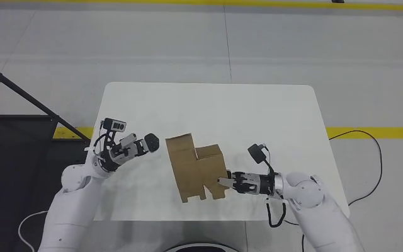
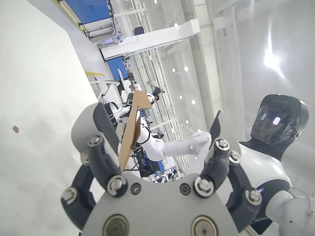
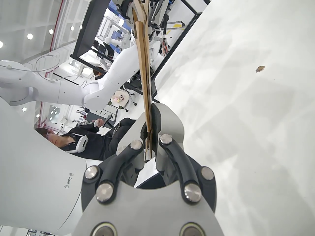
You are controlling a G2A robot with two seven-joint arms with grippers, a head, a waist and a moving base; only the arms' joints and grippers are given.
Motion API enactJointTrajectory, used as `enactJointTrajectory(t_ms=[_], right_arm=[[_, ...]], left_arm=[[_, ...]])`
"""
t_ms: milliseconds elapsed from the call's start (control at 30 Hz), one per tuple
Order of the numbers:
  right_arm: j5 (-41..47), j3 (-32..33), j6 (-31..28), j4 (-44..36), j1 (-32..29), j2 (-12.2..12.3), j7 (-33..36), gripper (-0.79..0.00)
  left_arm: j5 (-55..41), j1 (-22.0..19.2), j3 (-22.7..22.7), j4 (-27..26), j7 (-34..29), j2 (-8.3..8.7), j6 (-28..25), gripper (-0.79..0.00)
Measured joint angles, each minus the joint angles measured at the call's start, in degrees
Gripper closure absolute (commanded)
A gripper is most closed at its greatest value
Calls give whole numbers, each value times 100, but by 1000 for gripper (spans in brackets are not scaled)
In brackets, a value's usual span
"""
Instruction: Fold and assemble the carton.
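Note:
A flat brown carton (image 1: 196, 167) is held above the white table (image 1: 252, 113), near its front middle. My right gripper (image 1: 223, 182) is shut on the carton's right lower edge; the right wrist view shows the cardboard (image 3: 145, 69) edge-on, pinched between the two fingers (image 3: 157, 121). My left gripper (image 1: 151, 142) hangs just left of the carton, a small gap away, with its fingers (image 2: 104, 124) spread open and nothing between them. In the left wrist view the carton (image 2: 131, 128) appears edge-on beyond the fingers.
A small brown scrap (image 3: 260, 68) lies on the table top, also seen as a scrap (image 2: 15, 129) in the left wrist view. A black frame (image 1: 25, 97) stands off the table's left side. The back half of the table is bare white surface.

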Motion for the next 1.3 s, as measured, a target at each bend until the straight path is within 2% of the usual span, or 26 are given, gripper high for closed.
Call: enactJointTrajectory(t_ms=[100, 267, 633, 800, 933, 1300], right_arm=[[63, 32, -20, 49, -51, 26, -42, 0], [313, 45, -117, 134, -58, 64, 59, 0], [497, -215, -211, 93, 32, 168, 113, 0], [496, -291, -241, 135, 91, 210, 83, 0], [516, -310, -233, 74, 88, 239, 92, 0], [513, -310, -229, 72, 88, 240, 96, 0]], left_arm=[[-232, -66, 75, -10, -325, 0, 100, -785], [-112, -63, 105, -116, -411, 25, 210, -785], [825, 20, 385, -401, 49, 114, -254, -785], [725, -43, 522, -408, 203, 161, -406, -785], [582, -6, 447, -410, 216, 220, -418, -785], [572, 3, 434, -401, 219, 223, -421, -785]])
